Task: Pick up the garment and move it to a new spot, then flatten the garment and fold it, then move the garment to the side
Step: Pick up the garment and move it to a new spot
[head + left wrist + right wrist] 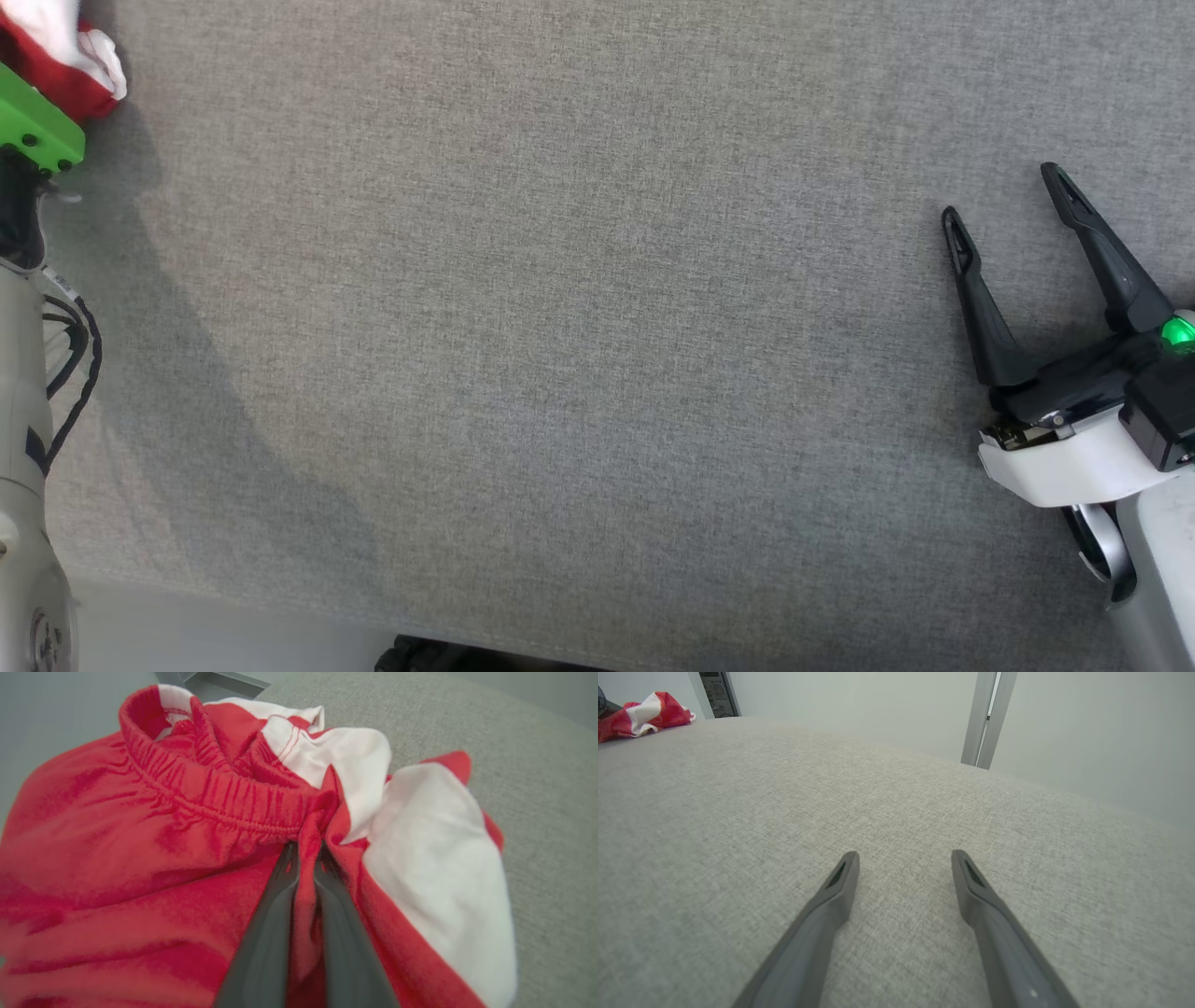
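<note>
Your soft red-and-white shorts (154, 858) lie bunched at the far left of the grey woven surface (560, 327), gathered elastic waistband (205, 793) showing. Your left end effector (306, 854) is clamped on a pinch of red cloth just under that waistband. Your right end effector (1001, 191) stands apart, well off to the right.

Bright, soft, even light. Broad, blurry-edged shadow on the tabletop (597, 280) beside the garment (65, 65), trailing away from it. Up close: garment cloth smeared, left pincer (306, 848) out of focus. Far from the garment, tabletop edge bowed by wide-angle distortion.
</note>
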